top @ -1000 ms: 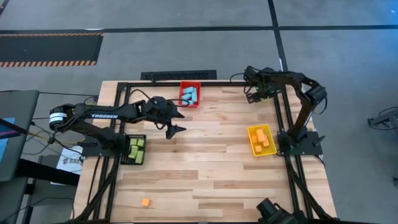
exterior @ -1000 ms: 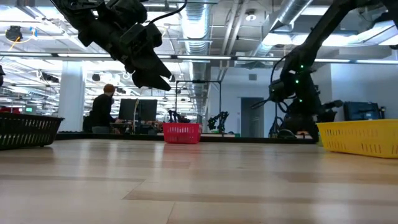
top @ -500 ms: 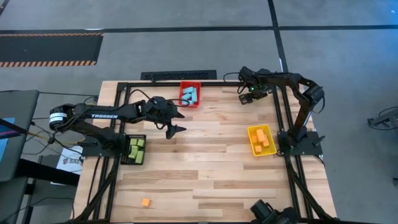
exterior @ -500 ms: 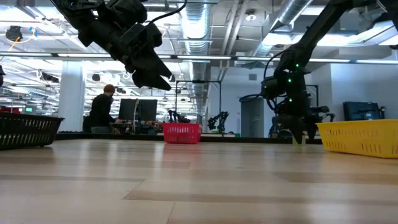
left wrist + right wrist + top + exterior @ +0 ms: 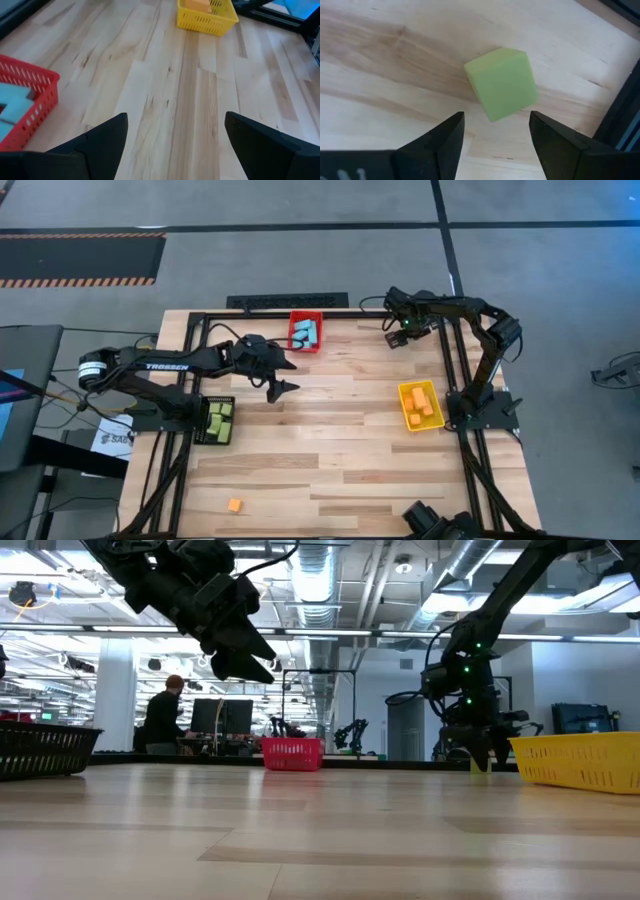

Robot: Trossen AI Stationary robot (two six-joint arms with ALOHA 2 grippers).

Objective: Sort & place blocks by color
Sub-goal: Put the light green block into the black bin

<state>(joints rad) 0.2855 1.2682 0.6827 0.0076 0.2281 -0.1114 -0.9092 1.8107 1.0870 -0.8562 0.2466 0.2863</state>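
A yellow-green cube point(image 5: 502, 82) rests flat on the wood near the table's far right corner. My right gripper point(image 5: 496, 131) hangs just above it, pointing down and open, one fingertip on either side of the cube's near end, touching nothing. It shows in the high view too, my right gripper point(image 5: 398, 336). My left gripper point(image 5: 283, 383) hovers open and empty above the table, near the red bin point(image 5: 305, 333) of light-blue blocks. A lone orange block point(image 5: 234, 505) lies by the near left edge.
The yellow bin point(image 5: 420, 406) with orange blocks stands at the right, the black bin point(image 5: 217, 421) with green blocks at the left edge. A dark frame rail point(image 5: 620, 115) runs close beside the cube. Bare wood spreads across the table's middle point(image 5: 330, 440).
My right gripper has gone a little toward the table's left edge, tipped from slanting to pointing down, and sunk close to the table over the green cube. Most of this came in the first half second. The cube and my left gripper have kept still.
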